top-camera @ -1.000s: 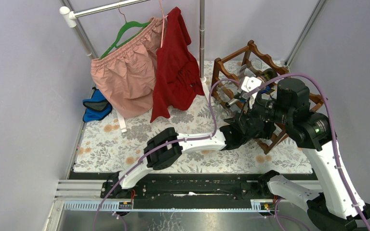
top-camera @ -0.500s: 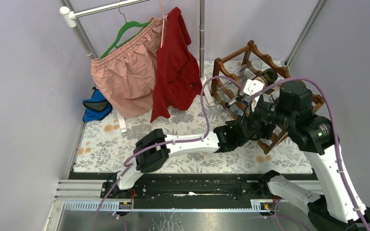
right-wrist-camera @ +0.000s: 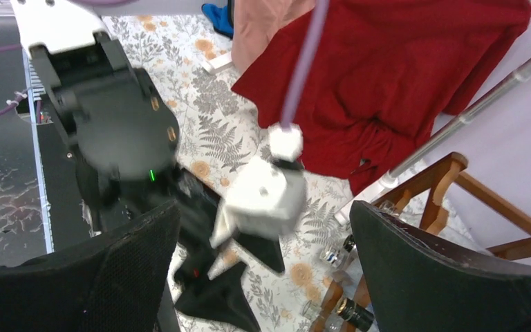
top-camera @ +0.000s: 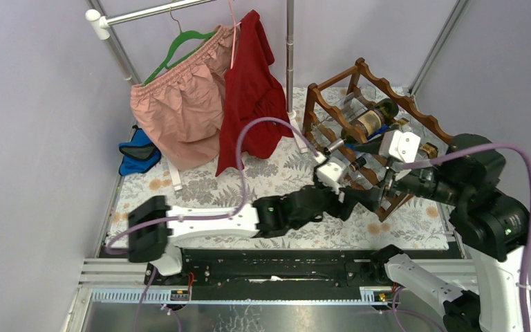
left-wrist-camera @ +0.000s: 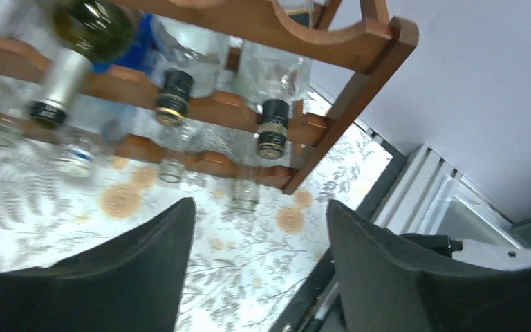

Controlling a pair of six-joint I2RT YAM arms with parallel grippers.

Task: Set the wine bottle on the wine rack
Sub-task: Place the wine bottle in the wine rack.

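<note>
Sideways on wine rack [top-camera: 309, 111], wine bottle [top-camera: 368, 122], neck pointing near-left, left hand [left-wrist-camera: 259, 207] and right hand [right-wrist-camera: 263, 207] wide

Wine bottle [left-wrist-camera: 90, 28], upper left of the left wrist view: blurred, its body cut by the top edge.

The tabletop [top-camera: 180, 200] carries one wine rack [top-camera: 309, 104] at its far right corner. The rack holds one dark green wine bottle [top-camera: 368, 123] and two black-capped clear bottles [left-wrist-camera: 173, 97] [left-wrist-camera: 273, 131]. Further clear bottles are too blurred to count. Two garments hang at the far edge: one pink garment [top-camera: 176, 114] and one red garment [top-camera: 252, 97]. One green hanger [top-camera: 180, 48] is visible. One blue item [top-camera: 138, 155] lies at the left edge.
</note>
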